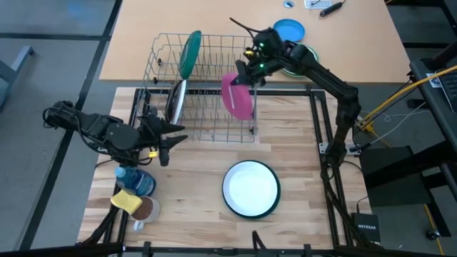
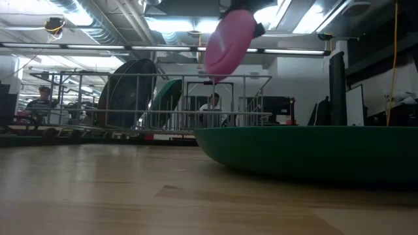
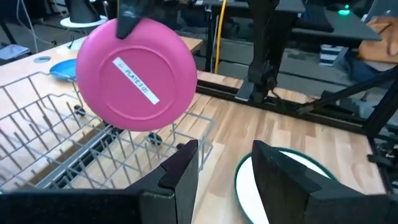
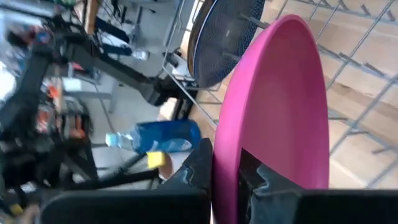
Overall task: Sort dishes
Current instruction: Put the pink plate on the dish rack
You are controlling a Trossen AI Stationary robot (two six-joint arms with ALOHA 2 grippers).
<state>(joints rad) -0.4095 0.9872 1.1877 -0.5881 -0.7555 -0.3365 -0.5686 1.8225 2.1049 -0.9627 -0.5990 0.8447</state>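
Nearest the low camera: large white green-rimmed plate [image 1: 250, 188] flat on the table [image 1: 193, 178], untouched. Left gripper [image 1: 168, 135] waits beside the wire rack [image 1: 207, 86], fingers apart, empty. Further back, right gripper [image 1: 243, 73] is clamped on the pink plate [image 1: 238, 96] rim — plate on edge, hanging over the rack's right end, slots directly below. Dark plate [image 1: 175, 100] and green plate [image 1: 190, 53] already racked.

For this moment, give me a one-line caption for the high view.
Right claw holds a pink plate on edge above the wire dish rack; left claw waits open beside it.
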